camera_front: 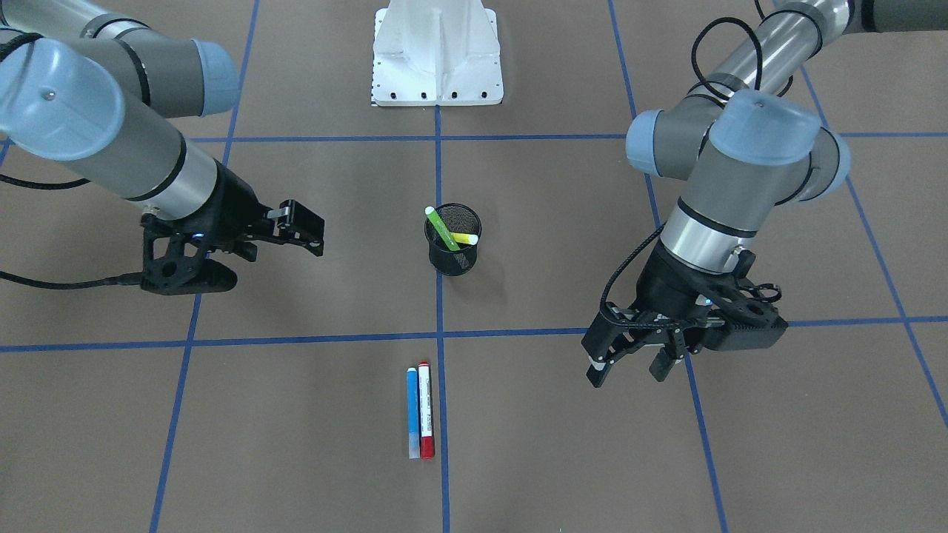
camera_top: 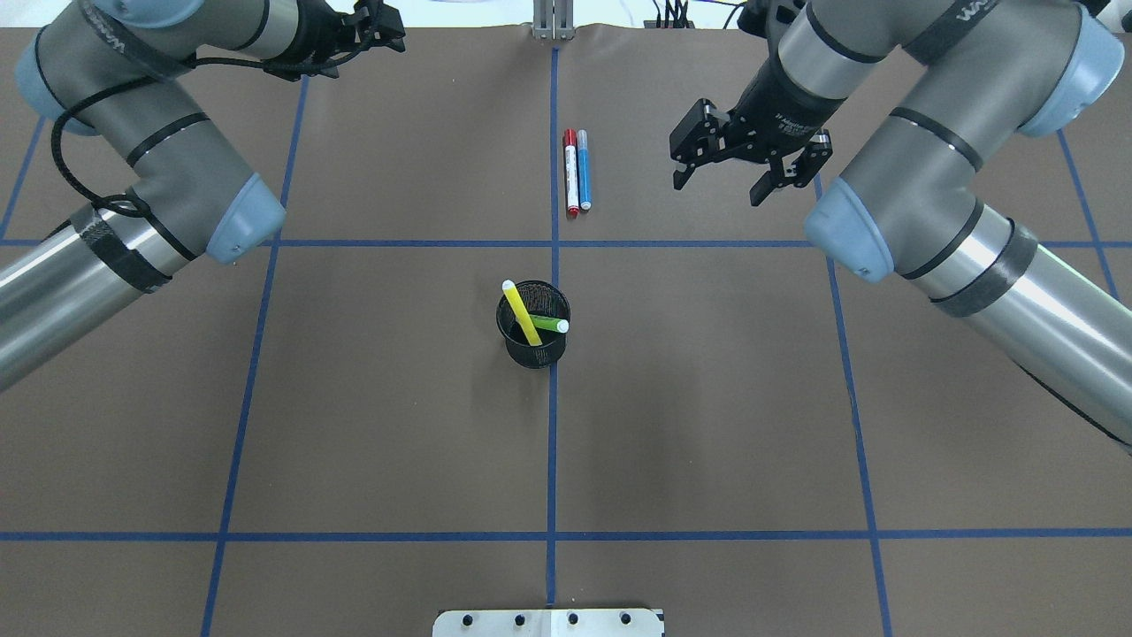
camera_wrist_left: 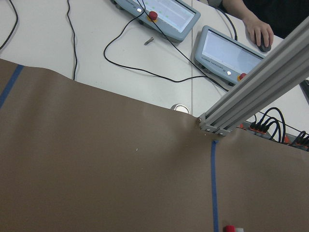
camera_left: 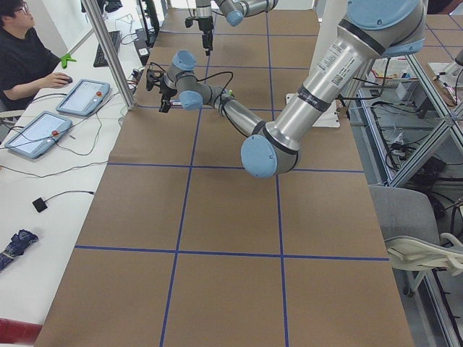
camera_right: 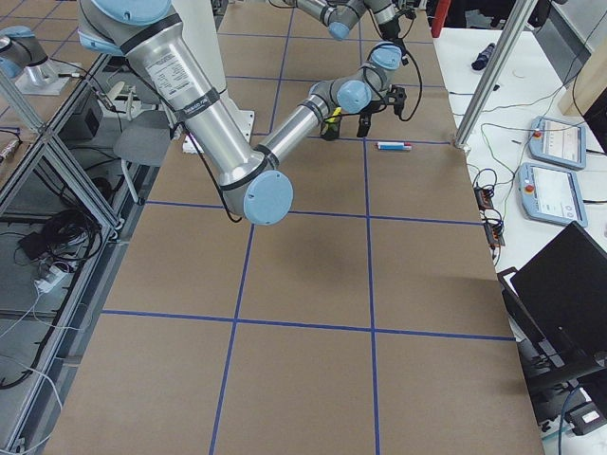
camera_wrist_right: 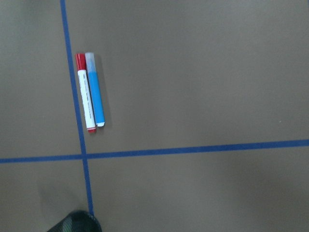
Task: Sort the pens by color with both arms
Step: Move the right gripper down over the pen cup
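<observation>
With left end effector (camera_front: 628, 374) and right end effector (camera_top: 719, 188) open and empty, grabbing the slim blue marker pen (camera_top: 584, 172) may drag the touching red-capped white-barrelled pen (camera_top: 571, 177), at its 9 o'clock overhead.

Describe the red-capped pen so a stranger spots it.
From the black mesh cup, follow the blue tape centre line away from the white robot base. Two pens lie side by side; take the white-barrelled red-capped pen, not the blue pen.

Two pens (camera_top: 522, 317) lean in the cup (camera_top: 535, 356); two others (camera_top: 571, 172) lie beyond it, seemingly touching.
</observation>
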### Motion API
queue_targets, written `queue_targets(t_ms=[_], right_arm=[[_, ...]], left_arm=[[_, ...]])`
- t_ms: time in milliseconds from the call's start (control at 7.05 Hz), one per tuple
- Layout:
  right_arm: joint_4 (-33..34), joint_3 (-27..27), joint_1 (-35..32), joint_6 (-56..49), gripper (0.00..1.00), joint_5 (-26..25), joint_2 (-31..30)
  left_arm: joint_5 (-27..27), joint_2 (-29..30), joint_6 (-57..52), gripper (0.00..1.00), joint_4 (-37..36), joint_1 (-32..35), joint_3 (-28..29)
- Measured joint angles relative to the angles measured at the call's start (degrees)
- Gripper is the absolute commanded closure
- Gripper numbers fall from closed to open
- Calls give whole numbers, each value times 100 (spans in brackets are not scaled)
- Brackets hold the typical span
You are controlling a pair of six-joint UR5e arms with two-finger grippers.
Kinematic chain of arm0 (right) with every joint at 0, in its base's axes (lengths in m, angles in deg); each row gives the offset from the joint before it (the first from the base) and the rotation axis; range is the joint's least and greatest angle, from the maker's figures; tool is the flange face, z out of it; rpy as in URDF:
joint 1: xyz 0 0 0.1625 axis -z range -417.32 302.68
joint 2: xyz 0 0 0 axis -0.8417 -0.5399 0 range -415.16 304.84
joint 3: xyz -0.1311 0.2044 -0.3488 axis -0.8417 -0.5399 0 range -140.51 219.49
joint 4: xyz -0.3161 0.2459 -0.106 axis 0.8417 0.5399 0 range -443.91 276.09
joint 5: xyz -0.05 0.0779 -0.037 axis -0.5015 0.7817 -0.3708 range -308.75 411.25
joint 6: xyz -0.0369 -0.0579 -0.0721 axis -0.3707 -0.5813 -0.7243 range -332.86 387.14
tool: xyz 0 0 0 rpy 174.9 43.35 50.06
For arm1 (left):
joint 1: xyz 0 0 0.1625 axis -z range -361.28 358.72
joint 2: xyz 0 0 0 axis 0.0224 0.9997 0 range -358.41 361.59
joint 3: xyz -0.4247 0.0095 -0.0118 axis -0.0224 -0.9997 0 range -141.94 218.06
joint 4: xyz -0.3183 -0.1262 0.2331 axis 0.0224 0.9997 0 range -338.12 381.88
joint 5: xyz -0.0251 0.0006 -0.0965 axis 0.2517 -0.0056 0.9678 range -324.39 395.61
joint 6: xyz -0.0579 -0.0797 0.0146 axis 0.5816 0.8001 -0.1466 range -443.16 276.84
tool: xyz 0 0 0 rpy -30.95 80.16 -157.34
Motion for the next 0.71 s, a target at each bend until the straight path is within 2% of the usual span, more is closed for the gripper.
queue_targets(t_ms=[284, 425, 709], right_arm=[[131, 65, 667, -285, 0, -329, 162], [624, 69, 1015, -539, 0, -715, 359], [2180, 44, 1589, -1342, 0, -1646, 1029]], left_arm=[[62, -107, -15, 0, 37, 37, -8], [68, -122, -19, 0, 42, 42, -13], [70, -139, -19, 0, 43, 40, -49]])
